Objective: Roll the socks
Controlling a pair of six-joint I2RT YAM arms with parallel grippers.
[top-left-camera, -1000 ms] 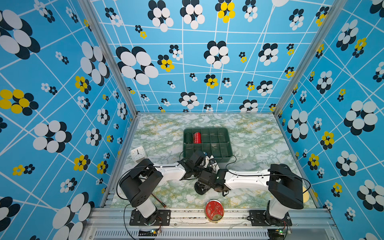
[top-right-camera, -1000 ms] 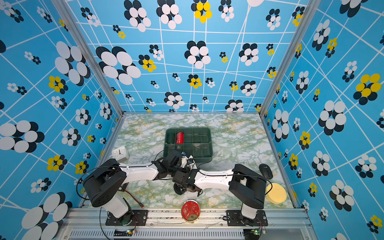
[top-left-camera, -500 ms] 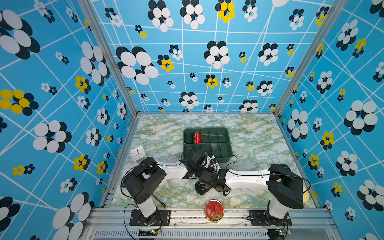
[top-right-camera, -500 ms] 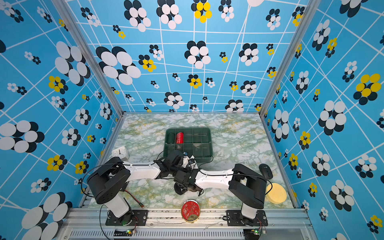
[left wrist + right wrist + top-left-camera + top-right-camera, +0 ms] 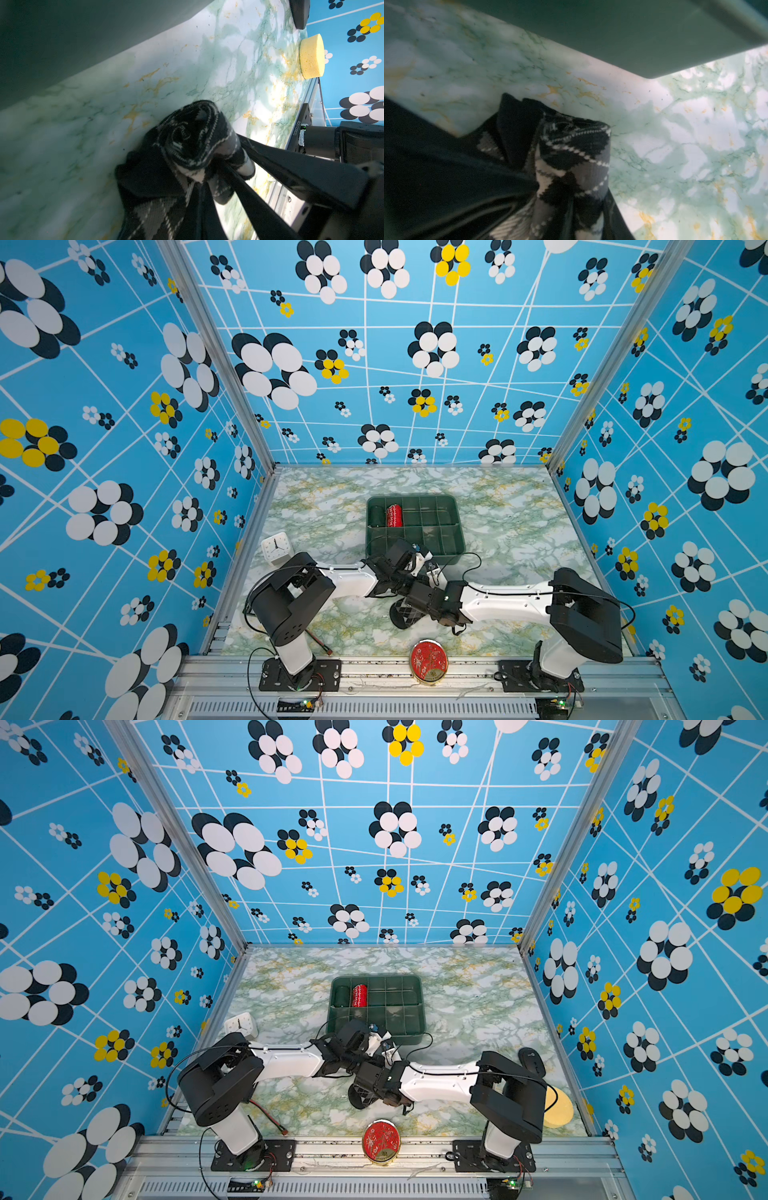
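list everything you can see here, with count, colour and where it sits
socks: one bundle, black with grey-white argyle, partly rolled, on the table in front of the tray
tray: one, dark green, compartmented, mid table
red roll: one, red with white zigzags, back compartment of the tray
green roll: one, dark green, compartment beside the red roll
clock: one, white, left table edge
tin: one, red and gold, front rail
sponge: one, yellow, front right corner
stick: one, brown, red tip, near the left arm's base
table: one, green-white marble
left gripper: one, black, shut on the socks
right gripper: one, black, at the socks, jaws unclear
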